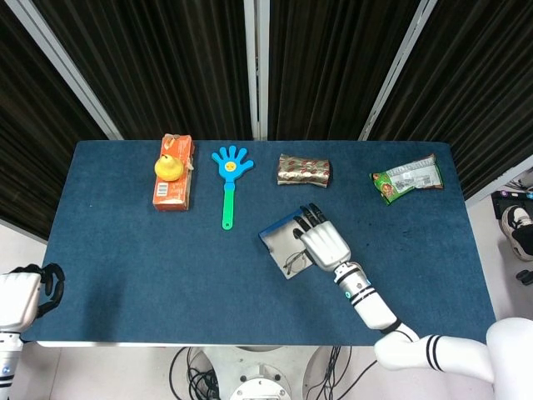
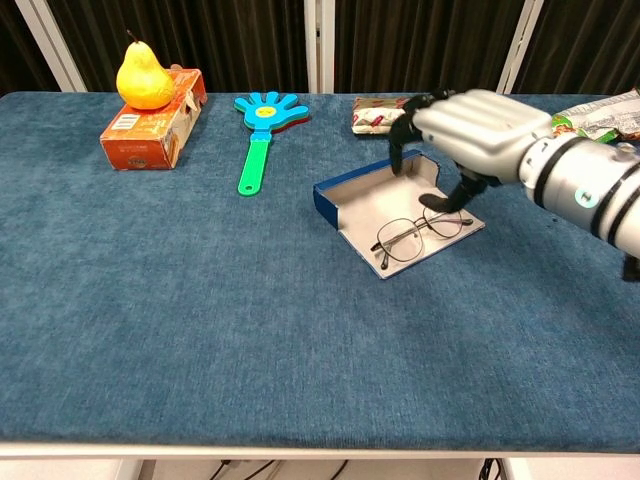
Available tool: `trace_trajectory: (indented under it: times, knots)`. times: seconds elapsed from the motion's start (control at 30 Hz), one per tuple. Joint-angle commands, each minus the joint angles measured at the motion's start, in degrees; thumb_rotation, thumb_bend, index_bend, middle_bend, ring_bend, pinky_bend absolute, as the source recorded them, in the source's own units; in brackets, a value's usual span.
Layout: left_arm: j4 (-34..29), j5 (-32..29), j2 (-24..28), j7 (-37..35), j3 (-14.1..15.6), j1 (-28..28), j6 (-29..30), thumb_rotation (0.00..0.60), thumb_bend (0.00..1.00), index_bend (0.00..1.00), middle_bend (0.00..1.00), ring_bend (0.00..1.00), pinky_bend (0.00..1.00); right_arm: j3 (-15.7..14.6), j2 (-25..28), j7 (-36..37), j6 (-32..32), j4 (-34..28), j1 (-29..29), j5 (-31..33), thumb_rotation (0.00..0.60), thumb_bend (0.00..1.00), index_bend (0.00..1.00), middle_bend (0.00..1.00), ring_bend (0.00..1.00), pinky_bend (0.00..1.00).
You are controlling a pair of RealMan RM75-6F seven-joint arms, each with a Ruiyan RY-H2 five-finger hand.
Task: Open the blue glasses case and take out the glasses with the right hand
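Blue glasses case (image 2: 352,196) open on tabletop (image 2: 200,300), glasses (image 2: 418,229) lying inside. Right robot hand (image 2: 470,125) above, fingers spread, holding nothing. Wire frame light, bendy, fragile: pinch bridge or temple.

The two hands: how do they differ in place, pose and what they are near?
The right hand hovers over the open case, fingers pointing down toward the glasses; the left hand sits off the table's near-left corner. The right shows in both views, the left in the head view only. Both hold nothing.
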Motion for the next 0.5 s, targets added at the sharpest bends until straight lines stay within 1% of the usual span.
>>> trace_trajectory:
  times: [0.03, 0.23, 0.5]
  knots:
    - [-0.01, -0.02, -0.03, 0.03, -0.01, 0.01, 0.03, 0.6, 0.36, 0.7, 0.71, 0.55, 0.57, -1.26, -0.05, 1.89, -1.16, 1.78, -0.75, -0.98, 0.6, 0.33, 0.45, 0.18, 0.0, 0.0]
    - [-0.04, -0.12, -0.02, -0.01, -0.05, 0.01, -0.01, 0.6, 0.36, 0.7, 0.71, 0.55, 0.57, -1.09, -2.01, 3.58, -2.97, 5.67, -0.54, -1.4, 0.6, 0.34, 0.46, 0.18, 0.0, 0.0]
    - [-0.04, -0.05, 0.08, -0.24, 0.0, 0.0, -0.08, 0.6, 0.36, 0.7, 0.71, 0.55, 0.57, -1.01, -3.03, 4.56, -3.94, 7.11, -0.72, -2.05, 0.6, 0.35, 0.47, 0.19, 0.0, 0.0]
